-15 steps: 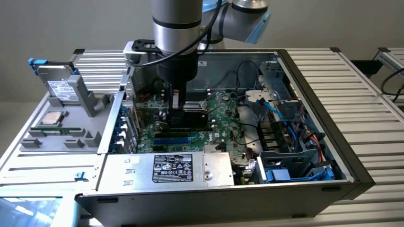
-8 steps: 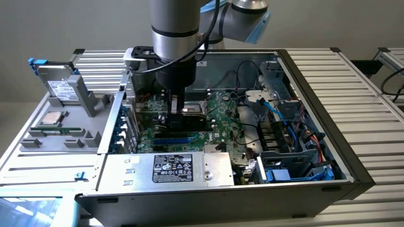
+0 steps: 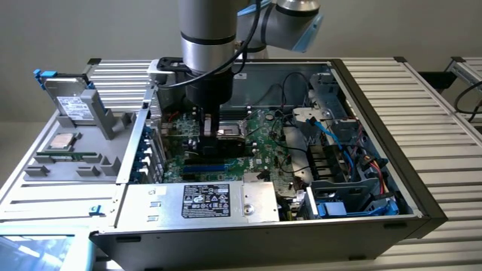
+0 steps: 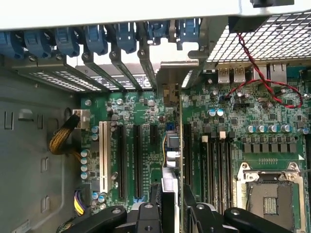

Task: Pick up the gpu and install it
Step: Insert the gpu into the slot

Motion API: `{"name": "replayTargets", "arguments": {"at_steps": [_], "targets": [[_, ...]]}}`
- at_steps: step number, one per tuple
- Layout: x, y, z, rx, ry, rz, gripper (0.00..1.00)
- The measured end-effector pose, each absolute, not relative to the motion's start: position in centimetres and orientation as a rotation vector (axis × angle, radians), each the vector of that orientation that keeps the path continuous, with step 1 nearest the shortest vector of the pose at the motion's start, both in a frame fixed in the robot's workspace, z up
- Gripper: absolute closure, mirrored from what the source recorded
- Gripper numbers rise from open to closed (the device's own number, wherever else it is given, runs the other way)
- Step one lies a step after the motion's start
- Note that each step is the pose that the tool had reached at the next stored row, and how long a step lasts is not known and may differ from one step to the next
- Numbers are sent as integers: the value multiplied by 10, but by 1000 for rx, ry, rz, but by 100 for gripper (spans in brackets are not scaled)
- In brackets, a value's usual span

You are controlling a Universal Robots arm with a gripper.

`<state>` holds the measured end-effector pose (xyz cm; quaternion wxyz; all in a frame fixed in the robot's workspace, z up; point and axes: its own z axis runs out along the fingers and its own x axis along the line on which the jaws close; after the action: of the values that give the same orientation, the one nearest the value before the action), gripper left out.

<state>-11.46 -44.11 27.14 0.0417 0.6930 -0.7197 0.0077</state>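
My gripper [image 3: 211,131] reaches down into the open computer case [image 3: 362,107], over the green motherboard [image 3: 260,138]. It is shut on the gpu [image 3: 226,148], which hangs as a dark block below the fingers. In the wrist view my gripper [image 4: 171,206] holds the gpu [image 4: 172,145] edge-on, its thin green card running away from the black fingers [image 4: 154,206]. The gpu's silver bracket [image 4: 170,73] is close to the case's rear slot openings. The card hangs just beside the black expansion slots [image 4: 137,160]; I cannot tell whether it touches the board.
A white slot [image 4: 103,155], memory slots [image 4: 214,165] and the CPU socket [image 4: 269,194] lie on the board. Blue slot latches [image 4: 97,39] line the rear wall. A power supply [image 3: 207,200], blue cables [image 3: 339,141] and a drive cage crowd the case. A grey fixture [image 3: 45,169] holds a drive [image 3: 75,107].
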Motion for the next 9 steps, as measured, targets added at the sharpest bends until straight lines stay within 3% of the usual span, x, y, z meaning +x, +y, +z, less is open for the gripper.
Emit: {"name": "replayTargets", "arguments": {"at_steps": [9], "targets": [[-117,-441,259,2137,-2188,19,72]]}}
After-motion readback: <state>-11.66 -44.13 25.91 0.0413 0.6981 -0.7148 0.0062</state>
